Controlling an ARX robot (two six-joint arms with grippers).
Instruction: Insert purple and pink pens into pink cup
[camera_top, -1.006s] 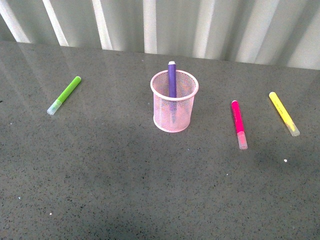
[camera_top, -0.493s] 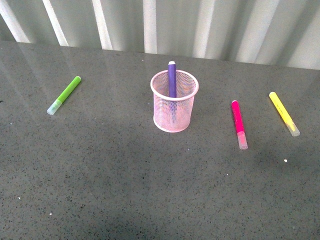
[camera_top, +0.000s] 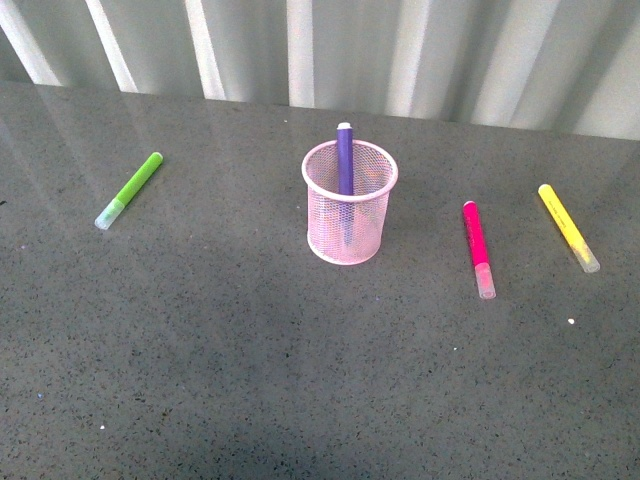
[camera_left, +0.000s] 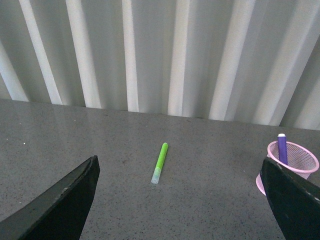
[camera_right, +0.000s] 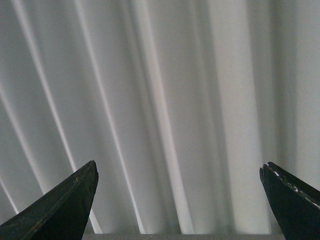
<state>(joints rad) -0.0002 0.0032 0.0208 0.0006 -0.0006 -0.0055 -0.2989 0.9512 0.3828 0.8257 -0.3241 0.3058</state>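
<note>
The pink cup (camera_top: 349, 203) stands mid-table with the purple pen (camera_top: 344, 160) upright inside it. The pink pen (camera_top: 476, 245) lies flat on the table to the cup's right, its clear cap toward the front. Neither arm shows in the front view. My left gripper (camera_left: 180, 200) is open and empty above the table; its view shows the cup (camera_left: 295, 161) with the purple pen (camera_left: 282, 148) at one side. My right gripper (camera_right: 180, 200) is open and empty, facing the white curtain; no pen or cup shows in its view.
A lime-green marker (camera_top: 130, 189) lies at the far left, also in the left wrist view (camera_left: 160, 163). A yellow marker (camera_top: 567, 226) lies at the far right. The dark grey table (camera_top: 250, 350) ends at a white pleated curtain (camera_top: 320, 50) behind.
</note>
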